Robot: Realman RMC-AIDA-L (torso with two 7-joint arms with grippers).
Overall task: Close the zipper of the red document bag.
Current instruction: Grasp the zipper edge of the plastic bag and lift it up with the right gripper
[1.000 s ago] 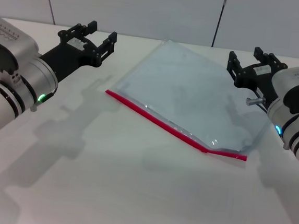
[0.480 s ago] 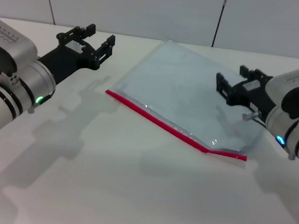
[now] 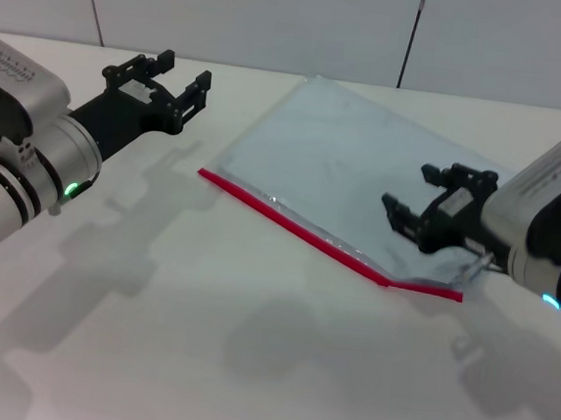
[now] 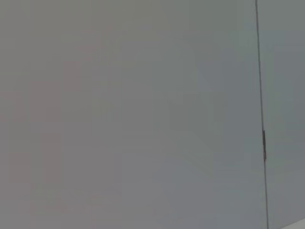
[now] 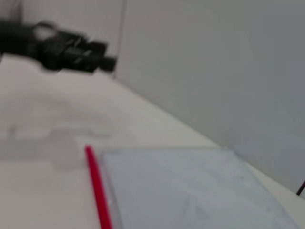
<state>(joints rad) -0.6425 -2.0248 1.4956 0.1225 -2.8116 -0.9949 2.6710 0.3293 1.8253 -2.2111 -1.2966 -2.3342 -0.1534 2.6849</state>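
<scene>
The red document bag (image 3: 353, 172) lies flat on the white table, a translucent pale blue-grey pouch. Its zipper (image 3: 303, 230) is a thin red strip along the near long edge, bent near its right end. My right gripper (image 3: 420, 205) hovers open just above the bag's right part, close to the zipper's right end. My left gripper (image 3: 174, 81) hangs open above the table, left of the bag and apart from it. In the right wrist view the bag (image 5: 200, 191) and the zipper (image 5: 97, 188) show, with the left gripper (image 5: 62, 47) farther off.
The white table (image 3: 151, 336) stretches around the bag. A pale wall with dark vertical seams (image 3: 411, 35) rises behind it. The left wrist view shows only that wall and a seam (image 4: 261, 114).
My right gripper has come down and leftward from the bag's far right side to hover over its right part near the zipper. The left gripper shifted slightly left.
</scene>
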